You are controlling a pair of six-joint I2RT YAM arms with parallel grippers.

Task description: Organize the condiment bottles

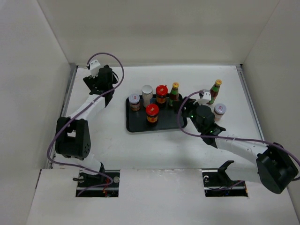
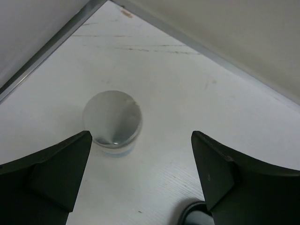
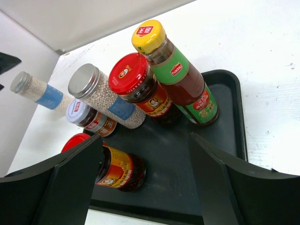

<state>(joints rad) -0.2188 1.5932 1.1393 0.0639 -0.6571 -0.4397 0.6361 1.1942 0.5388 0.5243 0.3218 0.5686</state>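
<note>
A black tray (image 1: 140,125) holds five condiment bottles: a short pale-lidded jar (image 1: 135,102), a silver-capped shaker (image 1: 147,93), two red-lidded jars (image 1: 161,93) (image 1: 152,114) and a green yellow-capped bottle (image 1: 174,92). Right of the tray stand another green bottle (image 1: 215,90) and a pale-lidded jar (image 1: 219,111). My right gripper (image 3: 146,154) is open over the tray's right end, nothing between its fingers. My left gripper (image 2: 140,154) is open at the far left corner. A silver-capped shaker (image 2: 112,117) stands just ahead of its left finger, untouched.
The enclosure's walls close in on the left, back and right. A metal strip (image 2: 42,56) runs along the table edge near the left gripper. The right arm's cable (image 1: 180,117) loops over the tray's right end.
</note>
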